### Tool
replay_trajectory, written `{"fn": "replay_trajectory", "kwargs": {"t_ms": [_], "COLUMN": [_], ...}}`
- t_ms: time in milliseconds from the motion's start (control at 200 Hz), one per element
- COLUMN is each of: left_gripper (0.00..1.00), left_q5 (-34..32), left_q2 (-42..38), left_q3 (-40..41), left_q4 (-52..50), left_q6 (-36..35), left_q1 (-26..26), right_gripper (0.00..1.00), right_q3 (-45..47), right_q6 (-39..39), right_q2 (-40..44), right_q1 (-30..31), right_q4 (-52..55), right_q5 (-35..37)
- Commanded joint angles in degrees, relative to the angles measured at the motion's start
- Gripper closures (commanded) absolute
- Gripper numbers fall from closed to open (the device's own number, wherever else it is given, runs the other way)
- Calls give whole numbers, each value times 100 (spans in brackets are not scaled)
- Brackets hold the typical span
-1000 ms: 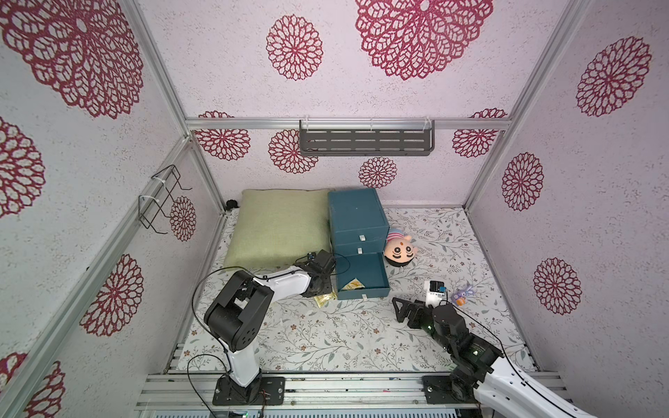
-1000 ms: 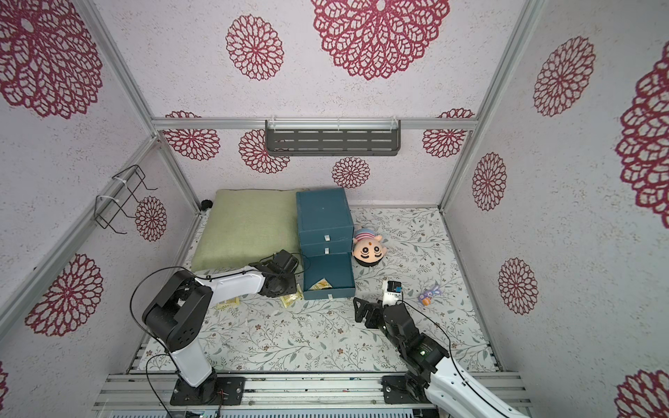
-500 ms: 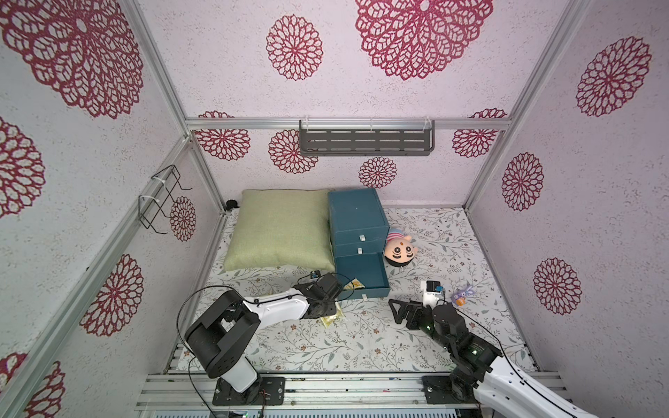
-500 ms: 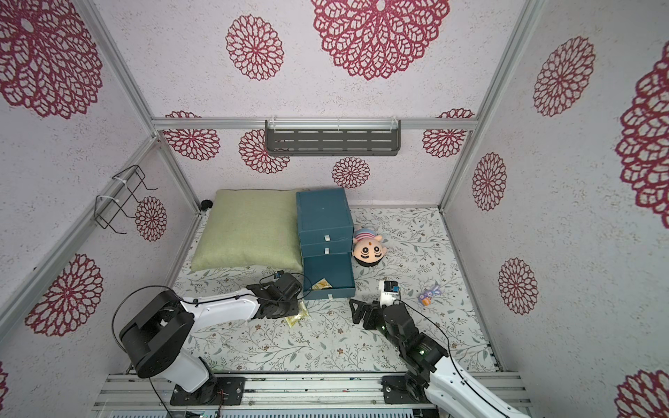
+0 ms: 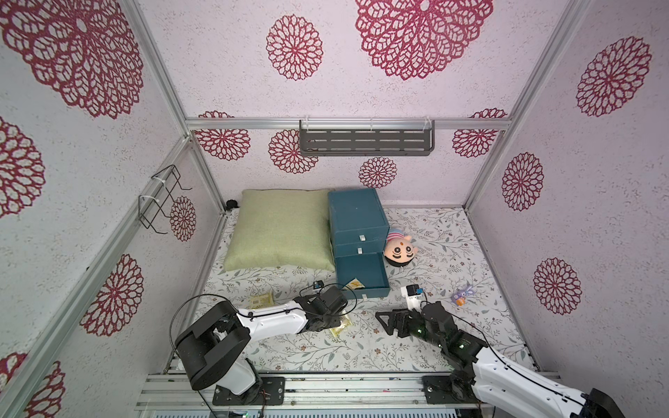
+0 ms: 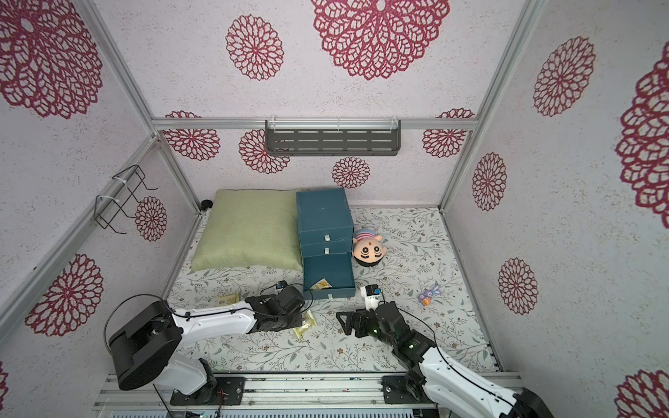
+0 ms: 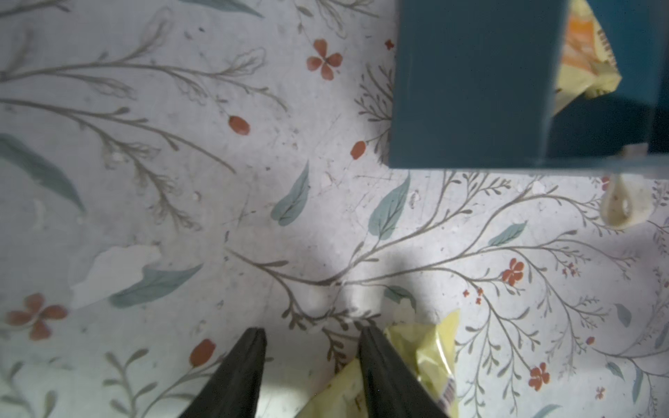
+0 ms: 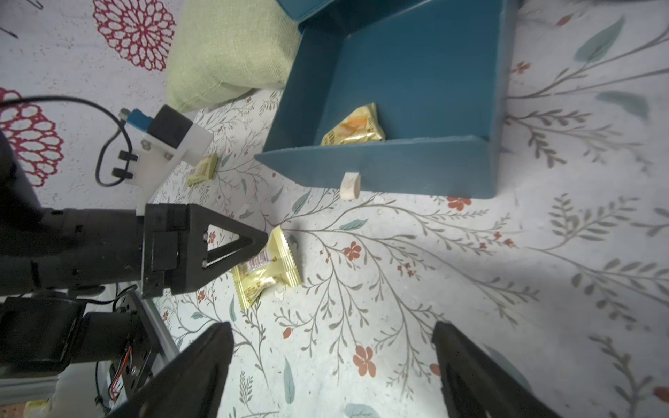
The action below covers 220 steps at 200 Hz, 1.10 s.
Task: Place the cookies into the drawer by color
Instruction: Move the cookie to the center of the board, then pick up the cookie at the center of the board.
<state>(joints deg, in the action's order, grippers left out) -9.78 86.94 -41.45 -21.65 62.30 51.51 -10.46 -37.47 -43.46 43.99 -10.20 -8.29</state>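
Currently the left arm (image 5: 275, 320) is stretching low across the floral desk (image 5: 434, 253), forearm nearly level. A tan packet (image 5: 261, 299) is lying just beyond it. The left hand (image 7: 311, 333) is pointing down, fingers a little apart and gripping nothing. One finger is pressing against a pale yellow crinkly cookie (image 7: 434, 362) lying flat on the desk. A barcode is showing on that wrapper, its print too small to read. The teal drawer chest (image 5: 356, 217) is standing with its bottom drawer pulled out, a yellow-and-orange packet (image 8: 356, 130) resting inside near the front. The right arm (image 5: 456, 340) is reaching in low, its right hand (image 8: 332, 325) spread wide and empty.
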Motion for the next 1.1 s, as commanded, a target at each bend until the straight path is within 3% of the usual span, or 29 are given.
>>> {"fn": "replay_trajectory", "kwargs": {"t_ms": [0, 325, 610, 1096], "left_gripper": [49, 48, 43, 41], "left_q5": [-213, -13, -120, -90], "left_q2": [-274, -579, -1237, -1733], "left_q3": [6, -66, 31, 461], "left_q4": [-303, -515, -884, -832], "left_q6": [-176, -692, -930, -844], "left_q1": [-230, -1102, -1681, -1919], "right_gripper": [8, 10, 11, 10], "right_q3": [-195, -789, -1238, -2114], "right_q6": [251, 491, 490, 288], "right_q2": [-220, -1515, -2677, -4270], "right_q1": [284, 1232, 1663, 1872], "right_q4": [-358, -577, -1129, -1319], "right_q5": [-137, 252, 180, 224]}}
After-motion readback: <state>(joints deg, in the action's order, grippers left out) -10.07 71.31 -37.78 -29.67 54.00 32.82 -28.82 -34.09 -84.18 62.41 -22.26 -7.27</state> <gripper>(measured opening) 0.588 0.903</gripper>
